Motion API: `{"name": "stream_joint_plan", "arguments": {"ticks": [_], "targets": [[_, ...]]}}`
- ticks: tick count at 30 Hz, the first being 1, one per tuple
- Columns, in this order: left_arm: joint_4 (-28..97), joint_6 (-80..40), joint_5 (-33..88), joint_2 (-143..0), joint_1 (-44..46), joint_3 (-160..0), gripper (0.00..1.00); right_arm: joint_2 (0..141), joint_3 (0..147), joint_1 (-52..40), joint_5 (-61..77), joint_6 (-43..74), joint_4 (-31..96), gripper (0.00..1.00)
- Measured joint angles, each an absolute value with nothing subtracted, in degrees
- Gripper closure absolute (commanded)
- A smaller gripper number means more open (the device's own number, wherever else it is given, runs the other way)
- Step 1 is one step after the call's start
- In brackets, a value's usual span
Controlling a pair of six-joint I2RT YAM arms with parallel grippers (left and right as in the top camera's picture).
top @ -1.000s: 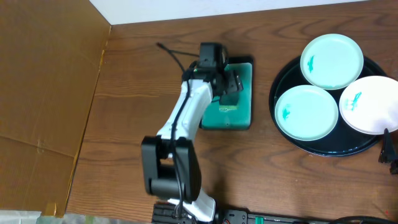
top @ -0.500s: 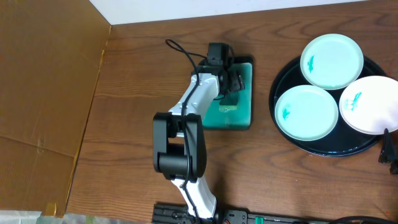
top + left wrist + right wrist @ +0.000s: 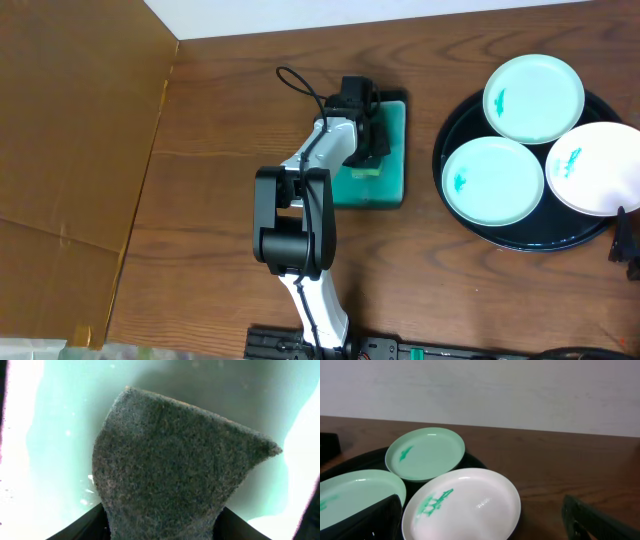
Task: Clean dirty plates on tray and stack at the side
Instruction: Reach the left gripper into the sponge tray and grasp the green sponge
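Two mint-green plates (image 3: 533,97) (image 3: 492,180) and a white plate (image 3: 598,168) lie on the black tray (image 3: 520,241), each with a teal smear. My left gripper (image 3: 372,140) is down in the small teal sponge tray (image 3: 390,187). In the left wrist view it (image 3: 160,527) is shut on a dark grey sponge (image 3: 175,455). My right gripper (image 3: 627,243) hovers at the black tray's right edge. In the right wrist view it (image 3: 490,525) is open and empty just above the white plate (image 3: 470,497), with the mint plates (image 3: 425,454) (image 3: 350,492) beyond.
A brown cardboard panel (image 3: 70,150) covers the table's left side. A white wall (image 3: 480,390) runs behind the table. Bare wooden table (image 3: 200,120) lies between the panel and the sponge tray.
My left arm has swung to the right, and its gripper has shifted slightly right over the sponge tray. The right arm and the plates have not moved.
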State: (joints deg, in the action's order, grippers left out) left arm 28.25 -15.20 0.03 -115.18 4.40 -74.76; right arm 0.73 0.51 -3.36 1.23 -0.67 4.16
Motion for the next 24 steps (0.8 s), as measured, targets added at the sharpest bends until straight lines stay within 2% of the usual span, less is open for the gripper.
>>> {"name": "stream_joint_plan", "arguments": {"ticks": [4,5,9,17,24], "targets": [[27.2,-15.2,0.0,-115.2,4.4,-74.8,0.42,0.7,0.5,-3.4,1.2,-0.7,4.2,0.01],[27.0,-15.2,0.0,-115.2,4.4,-74.8,0.38,0.7,0.5,-3.4,1.2,-0.7,4.2,0.01],[26.7,-14.9,0.0,-115.2,4.4,-74.8,0.12,0.7,0.5,-3.4,1.2,-0.7,4.2,0.01],[25.6,-15.2,0.0,-115.2,4.4,-74.8,0.14,0.7,0.5,-3.4,1.2,-0.7,4.2,0.01],[25.5,-15.0,0.0,-115.2,4.4,-74.8,0.30,0.7,0.5,-3.4,1.2,-0.7,4.2,0.01]]}}
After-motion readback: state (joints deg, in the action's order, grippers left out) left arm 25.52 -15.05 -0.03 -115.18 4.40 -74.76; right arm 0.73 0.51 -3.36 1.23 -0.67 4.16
